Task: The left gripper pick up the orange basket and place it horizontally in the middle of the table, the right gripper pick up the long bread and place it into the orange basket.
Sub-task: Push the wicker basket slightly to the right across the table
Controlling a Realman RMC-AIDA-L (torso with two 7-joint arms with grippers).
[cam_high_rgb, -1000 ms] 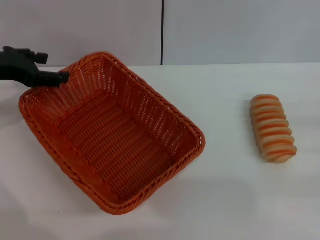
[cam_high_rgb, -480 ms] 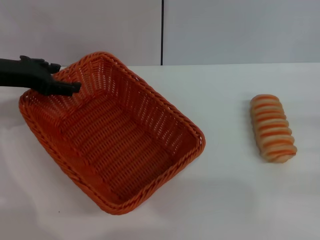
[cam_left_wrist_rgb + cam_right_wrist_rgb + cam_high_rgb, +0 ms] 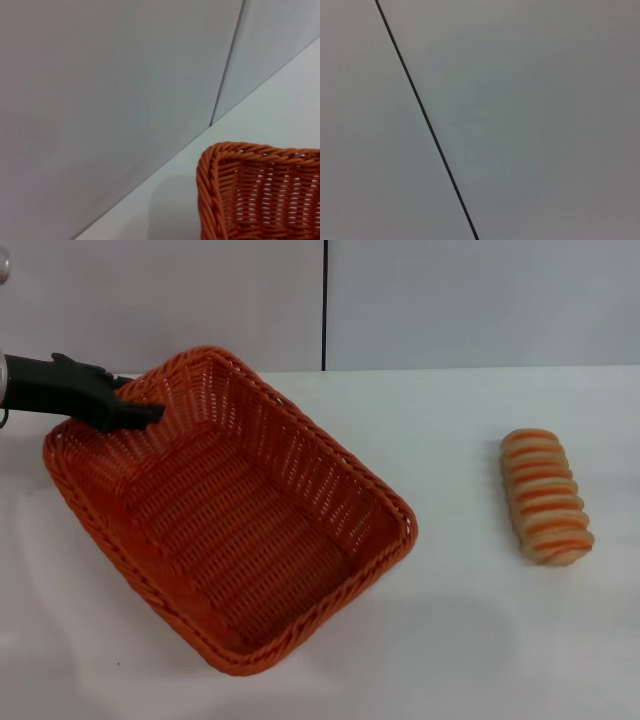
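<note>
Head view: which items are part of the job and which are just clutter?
Part of the job:
- orange basket, lying at an angle on the table
- long bread, on the table to the basket's right
- left pincer, at the basket's far-left rim

Just lying about:
- nothing; only the grey wall behind

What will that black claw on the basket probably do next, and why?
Probably lift slightly and swing the orange basket round. The left gripper sits at its far left rim corner, and the basket lies skewed on the table; the long bread waits outside it.
</note>
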